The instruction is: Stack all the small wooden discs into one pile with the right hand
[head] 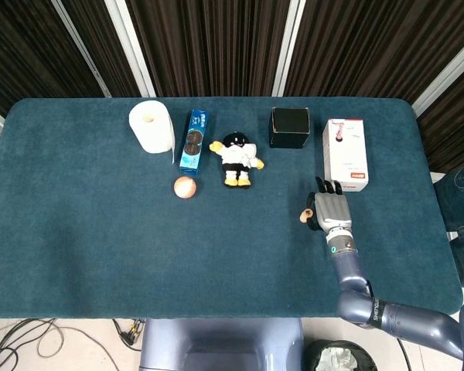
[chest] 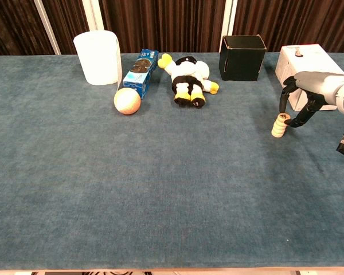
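Several small wooden discs [chest: 280, 125] stand in one pile on the blue table [chest: 160, 183], in front of the white box [chest: 301, 64]. Right hand [chest: 305, 94] hovers just beside it, fingertips [chest: 284, 114] touching the top disc, fingers curled downward.

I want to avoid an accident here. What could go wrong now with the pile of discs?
1. The right hand has fingertips right at the top of the disc pile; a sideways pull away could topple it.
2. The pile looks slightly uneven, so a light bump may scatter the discs.
3. The white box stands close behind the hand, so a backward move could hit it.
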`<action>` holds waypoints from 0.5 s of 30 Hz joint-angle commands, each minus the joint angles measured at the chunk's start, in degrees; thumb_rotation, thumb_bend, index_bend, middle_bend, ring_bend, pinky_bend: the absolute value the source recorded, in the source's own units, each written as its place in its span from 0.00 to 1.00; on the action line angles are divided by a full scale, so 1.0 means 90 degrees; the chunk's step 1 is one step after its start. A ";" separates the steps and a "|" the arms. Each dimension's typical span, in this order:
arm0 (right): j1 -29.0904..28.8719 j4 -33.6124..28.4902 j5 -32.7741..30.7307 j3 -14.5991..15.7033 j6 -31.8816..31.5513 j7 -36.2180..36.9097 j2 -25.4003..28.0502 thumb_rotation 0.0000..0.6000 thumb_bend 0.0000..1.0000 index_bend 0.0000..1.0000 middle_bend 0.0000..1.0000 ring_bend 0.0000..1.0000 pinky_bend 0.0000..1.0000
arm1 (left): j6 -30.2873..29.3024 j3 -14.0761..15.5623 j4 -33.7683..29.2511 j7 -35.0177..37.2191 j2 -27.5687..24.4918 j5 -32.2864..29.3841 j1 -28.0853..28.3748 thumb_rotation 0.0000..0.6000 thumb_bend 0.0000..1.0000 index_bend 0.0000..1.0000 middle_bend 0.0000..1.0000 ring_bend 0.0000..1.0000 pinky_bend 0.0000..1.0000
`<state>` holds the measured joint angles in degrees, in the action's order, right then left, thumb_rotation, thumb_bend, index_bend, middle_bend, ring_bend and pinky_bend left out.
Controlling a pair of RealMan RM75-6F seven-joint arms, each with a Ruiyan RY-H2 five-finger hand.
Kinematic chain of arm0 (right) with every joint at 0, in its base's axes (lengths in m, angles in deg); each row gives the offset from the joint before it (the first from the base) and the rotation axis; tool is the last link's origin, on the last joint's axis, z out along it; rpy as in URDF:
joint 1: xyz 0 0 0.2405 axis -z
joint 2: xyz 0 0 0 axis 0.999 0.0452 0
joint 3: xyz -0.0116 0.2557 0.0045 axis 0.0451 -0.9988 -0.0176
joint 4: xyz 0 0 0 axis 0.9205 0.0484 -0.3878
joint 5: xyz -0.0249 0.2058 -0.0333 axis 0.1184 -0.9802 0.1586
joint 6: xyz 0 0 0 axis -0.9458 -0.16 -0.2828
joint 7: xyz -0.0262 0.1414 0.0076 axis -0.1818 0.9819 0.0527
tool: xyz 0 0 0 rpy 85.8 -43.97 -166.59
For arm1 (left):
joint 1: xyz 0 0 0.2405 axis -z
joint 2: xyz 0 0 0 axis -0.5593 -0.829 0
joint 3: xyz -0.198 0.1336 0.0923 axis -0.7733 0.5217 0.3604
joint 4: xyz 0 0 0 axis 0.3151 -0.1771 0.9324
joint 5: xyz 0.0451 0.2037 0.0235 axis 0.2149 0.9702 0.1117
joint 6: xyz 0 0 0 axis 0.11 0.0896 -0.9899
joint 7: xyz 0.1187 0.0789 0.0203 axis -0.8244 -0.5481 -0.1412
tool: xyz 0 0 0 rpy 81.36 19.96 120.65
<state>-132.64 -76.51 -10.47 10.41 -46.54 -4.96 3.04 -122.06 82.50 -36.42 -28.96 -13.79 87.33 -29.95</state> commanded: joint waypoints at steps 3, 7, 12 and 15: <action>-0.0002 0.0001 -0.0008 0.0008 0.0013 0.0009 0.0008 1.00 0.41 0.46 0.00 0.00 0.00 | -0.0002 -0.0002 -0.0001 0.0002 -0.0002 -0.0005 -0.0001 1.00 0.15 0.10 0.00 0.00 0.02; -0.0003 -0.0009 0.0011 0.0014 0.0014 0.0023 0.0015 1.00 0.41 0.46 0.00 0.00 0.00 | 0.0000 0.0001 0.0002 -0.0004 0.0001 -0.0001 0.0002 1.00 0.15 0.10 0.00 0.00 0.02; 0.0004 -0.0067 0.0090 -0.0041 -0.0016 0.0125 0.0030 1.00 0.41 0.46 0.00 0.00 0.00 | -0.0009 -0.0002 0.0002 0.0007 -0.0002 -0.0002 -0.0003 1.00 0.15 0.10 0.00 0.00 0.02; 0.0000 -0.0242 0.0191 -0.0094 -0.0061 0.0173 0.0107 1.00 0.41 0.45 0.00 0.00 0.00 | -0.0009 -0.0012 0.0009 0.0023 -0.0005 -0.0018 -0.0005 1.00 0.15 0.10 0.00 0.00 0.02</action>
<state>-132.62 -77.83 -9.28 9.86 -46.82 -3.66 3.58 -122.15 82.41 -36.35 -28.77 -13.83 87.19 -30.00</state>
